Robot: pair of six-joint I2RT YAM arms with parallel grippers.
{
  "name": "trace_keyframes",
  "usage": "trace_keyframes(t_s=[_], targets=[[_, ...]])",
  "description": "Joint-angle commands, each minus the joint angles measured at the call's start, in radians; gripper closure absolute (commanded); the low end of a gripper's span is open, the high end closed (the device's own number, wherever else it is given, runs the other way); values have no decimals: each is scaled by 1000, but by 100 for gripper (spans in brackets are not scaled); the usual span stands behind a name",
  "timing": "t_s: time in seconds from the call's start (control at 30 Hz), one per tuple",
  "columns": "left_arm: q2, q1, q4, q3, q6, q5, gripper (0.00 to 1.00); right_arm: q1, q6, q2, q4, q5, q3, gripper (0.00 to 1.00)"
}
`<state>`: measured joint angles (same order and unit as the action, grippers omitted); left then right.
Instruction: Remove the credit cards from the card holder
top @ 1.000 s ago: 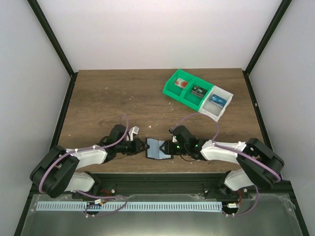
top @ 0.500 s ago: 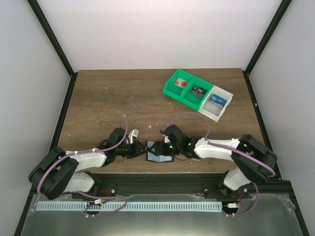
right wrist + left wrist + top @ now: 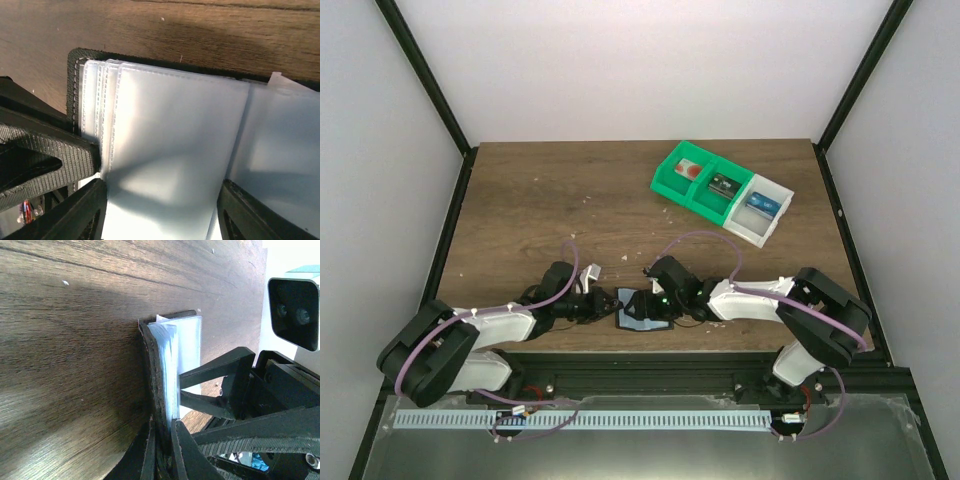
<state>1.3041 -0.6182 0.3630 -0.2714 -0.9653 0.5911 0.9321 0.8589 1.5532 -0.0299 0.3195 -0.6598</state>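
— Top: card holder [image 3: 642,312] lying open near table [image 3: 520,200] front edge, between left tool [image 3: 611,303] and right tool [image 3: 656,302].
— Left wrist: left tool clamped on black edge [image 3: 155,385]. Right wrist: right tool spread over slick sleeves [image 3: 165,140]; may slip, yanking holder loose.

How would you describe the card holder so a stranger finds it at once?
Start at the wooden table, near edge, middle. Between the left gripper and right gripper is the card holder: small, flat, black-edged with pale blue-grey panels, unlike the green-and-white bins farther back.
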Motion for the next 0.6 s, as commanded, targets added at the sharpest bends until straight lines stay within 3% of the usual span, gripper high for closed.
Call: trace_keyframes(t_s=[0.0,0.17,0.57], targets=[[-25,-6,36,5,1,2,100,7,8,9,27,-6,-26,42],[-22,-6,31,4,3,-3,100,8,0,-3,62,-51,-22,51],[-9,-6,4,-14,15,-10,100,7,-15,-81,225,-238,-29,56]])
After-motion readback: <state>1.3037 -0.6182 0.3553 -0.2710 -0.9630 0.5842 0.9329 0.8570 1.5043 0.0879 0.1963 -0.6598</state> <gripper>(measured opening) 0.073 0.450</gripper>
